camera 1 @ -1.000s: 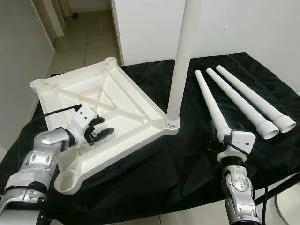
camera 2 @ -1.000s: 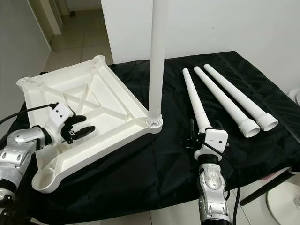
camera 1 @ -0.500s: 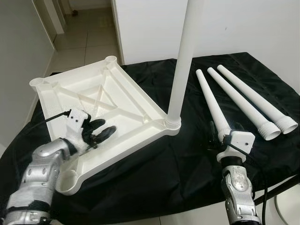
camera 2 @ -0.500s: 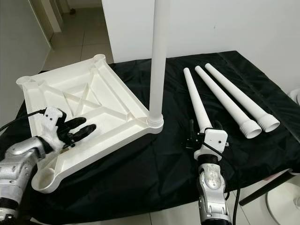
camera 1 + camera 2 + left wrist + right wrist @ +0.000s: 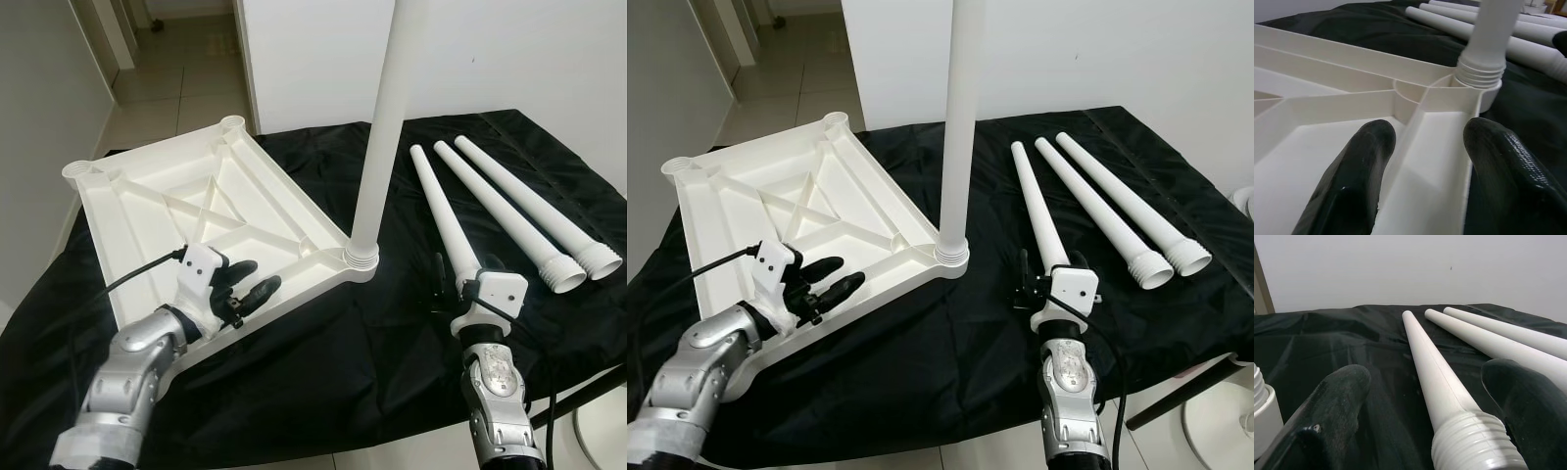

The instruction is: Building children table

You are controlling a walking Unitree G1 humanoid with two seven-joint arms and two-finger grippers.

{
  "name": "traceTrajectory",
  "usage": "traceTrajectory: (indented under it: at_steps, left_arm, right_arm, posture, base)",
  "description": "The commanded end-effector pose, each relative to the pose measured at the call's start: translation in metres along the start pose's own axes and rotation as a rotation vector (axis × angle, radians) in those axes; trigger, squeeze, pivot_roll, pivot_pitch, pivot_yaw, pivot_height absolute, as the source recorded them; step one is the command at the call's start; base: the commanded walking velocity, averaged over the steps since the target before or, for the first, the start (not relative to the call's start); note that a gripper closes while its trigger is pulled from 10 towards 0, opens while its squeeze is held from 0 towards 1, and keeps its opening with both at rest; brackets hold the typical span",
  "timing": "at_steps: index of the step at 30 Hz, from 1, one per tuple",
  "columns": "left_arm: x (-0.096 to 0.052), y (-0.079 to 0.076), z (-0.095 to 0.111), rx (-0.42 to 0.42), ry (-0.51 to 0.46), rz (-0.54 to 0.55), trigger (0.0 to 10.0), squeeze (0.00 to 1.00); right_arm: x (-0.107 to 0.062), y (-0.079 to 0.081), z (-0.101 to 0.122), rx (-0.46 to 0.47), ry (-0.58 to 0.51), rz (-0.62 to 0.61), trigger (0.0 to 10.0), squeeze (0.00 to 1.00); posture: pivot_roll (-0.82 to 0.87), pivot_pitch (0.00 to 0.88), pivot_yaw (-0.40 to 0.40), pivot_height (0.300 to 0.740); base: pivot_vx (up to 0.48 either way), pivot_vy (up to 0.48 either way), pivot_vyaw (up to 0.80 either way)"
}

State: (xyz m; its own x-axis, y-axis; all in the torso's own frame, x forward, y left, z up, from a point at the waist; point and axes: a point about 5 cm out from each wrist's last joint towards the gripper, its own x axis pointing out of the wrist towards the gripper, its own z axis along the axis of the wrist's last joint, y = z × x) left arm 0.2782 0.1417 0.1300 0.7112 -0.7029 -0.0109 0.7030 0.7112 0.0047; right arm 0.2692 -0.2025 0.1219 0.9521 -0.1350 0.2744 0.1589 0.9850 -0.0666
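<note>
Your white tabletop (image 5: 186,211) lies upside down at nine o'clock, one leg (image 5: 384,127) screwed upright into its right-hand corner. Three loose white legs (image 5: 500,211) lie side by side at two o'clock.

Black-draped table (image 5: 372,343) under tabletop (image 5: 157,206), legs (image 5: 500,211)

A bench draped in black cloth (image 5: 323,362) stands against a plain white wall (image 5: 519,49), with a pale tiled floor (image 5: 171,93) running back beside a grey wall (image 5: 39,127) on the left.

No text, label, brand, number or sign can be read anywhere.
</note>
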Motion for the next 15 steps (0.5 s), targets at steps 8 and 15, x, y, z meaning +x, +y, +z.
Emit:
traceTrajectory:
  at_steps: [8,15]
  left_arm:
    - [-0.015,-0.021,-0.015,0.068,0.089,-0.084,10.0,0.00]
    - [-0.022,-0.011,-0.021,0.064,0.115,0.003,10.0,0.00]
  right_arm:
    - [-0.004,-0.005,-0.003,-0.009,0.012,0.008,10.0,0.00]
    - [-0.004,-0.004,-0.004,-0.010,0.016,0.014,10.0,0.00]
  posture:
    - [-0.06,0.012,0.038,0.740]
    - [-0.05,0.013,0.032,0.740]
  base:
    - [0.000,0.000,0.00]
    - [0.000,0.000,0.00]
